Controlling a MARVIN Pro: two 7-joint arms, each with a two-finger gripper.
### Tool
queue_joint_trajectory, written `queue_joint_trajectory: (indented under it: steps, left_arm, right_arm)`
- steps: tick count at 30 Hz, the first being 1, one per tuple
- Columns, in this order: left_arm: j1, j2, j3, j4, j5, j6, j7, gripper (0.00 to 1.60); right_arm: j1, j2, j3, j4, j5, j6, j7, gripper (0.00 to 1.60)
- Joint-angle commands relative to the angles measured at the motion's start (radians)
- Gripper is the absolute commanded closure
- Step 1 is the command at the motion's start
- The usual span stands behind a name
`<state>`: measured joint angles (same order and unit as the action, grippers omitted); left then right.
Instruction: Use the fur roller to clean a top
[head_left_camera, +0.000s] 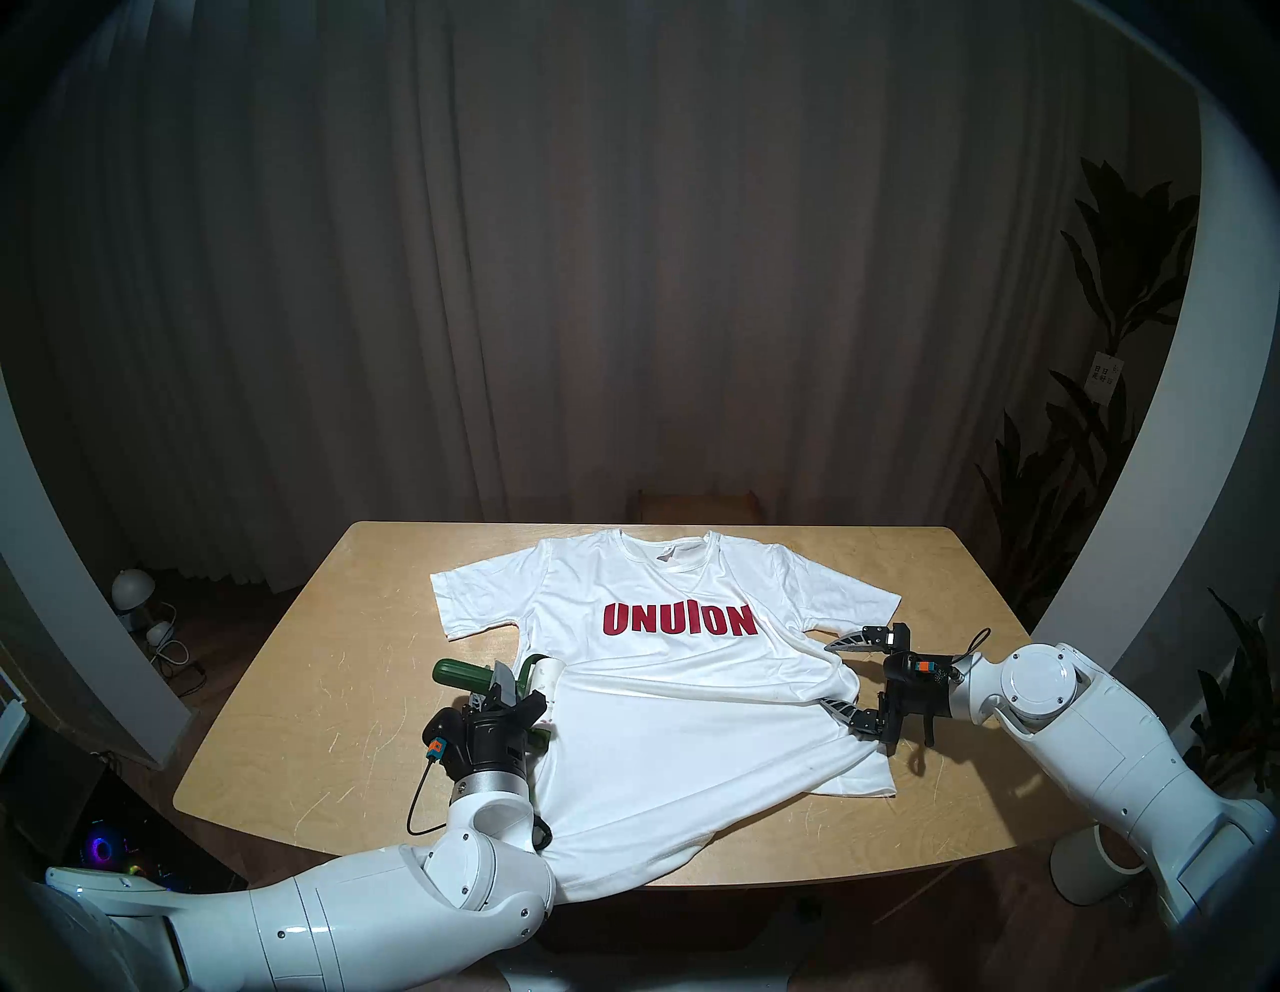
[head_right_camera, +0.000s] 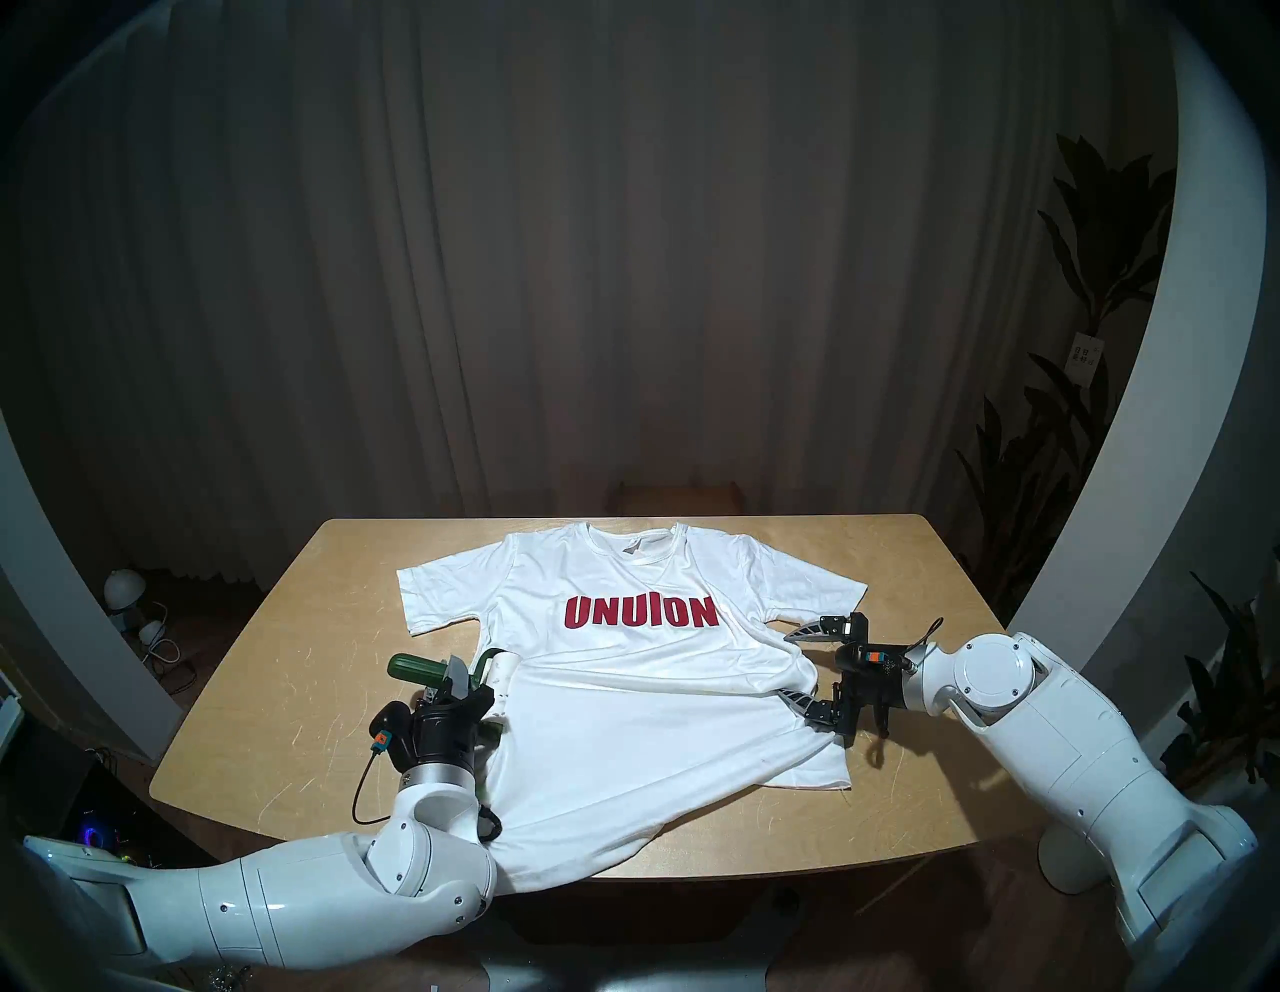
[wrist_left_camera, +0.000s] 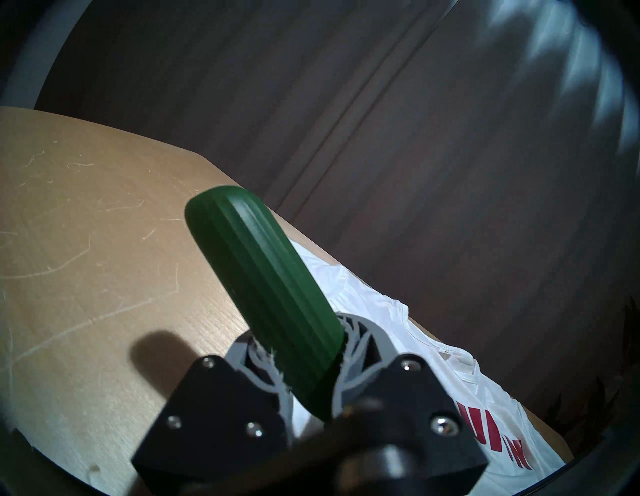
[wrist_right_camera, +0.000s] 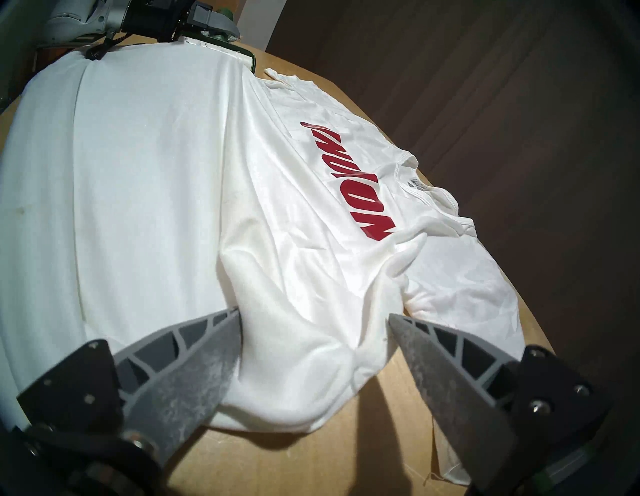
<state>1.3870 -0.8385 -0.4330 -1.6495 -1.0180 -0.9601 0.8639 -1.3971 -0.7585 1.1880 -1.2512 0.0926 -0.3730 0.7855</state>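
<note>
Head views: left end effector (head_left_camera: 500, 682) clamped on roller (head_left_camera: 478, 673), white roll at top (head_left_camera: 665, 693) edge, just right of fingers. Right end effector (head_left_camera: 839, 675) spread wide around bunched side of top on surface (head_left_camera: 312, 693).

Left wrist: green handle (wrist_left_camera: 270, 294) pinched between fingers.

Right wrist: fingers (wrist_right_camera: 194, 363) apart, cloth bunched between.

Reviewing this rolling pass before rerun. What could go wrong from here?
1. The T-shirt is bunched into folds by the right gripper, whose fingers stand apart around the cloth; it may drag rather than stay taut.
2. The lint roller, clamped in the left gripper, sits at the shirt's side edge and could catch it.
3. The hem overhangs the table.
</note>
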Motion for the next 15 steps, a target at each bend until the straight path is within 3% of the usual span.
queue_joint_trajectory:
  steps: [1, 15]
  left_arm:
    - [0.049, 0.055, -0.024, 0.027, 0.005, 0.000, 0.041, 1.60]
    - [0.084, 0.136, -0.095, -0.030, 0.016, 0.000, 0.033, 1.60]
  right_arm:
    - [-0.082, -0.020, -0.086, 0.087, -0.068, 0.033, 0.007, 0.00]
    - [-0.073, -0.017, -0.105, 0.105, -0.050, 0.026, 0.002, 0.00]
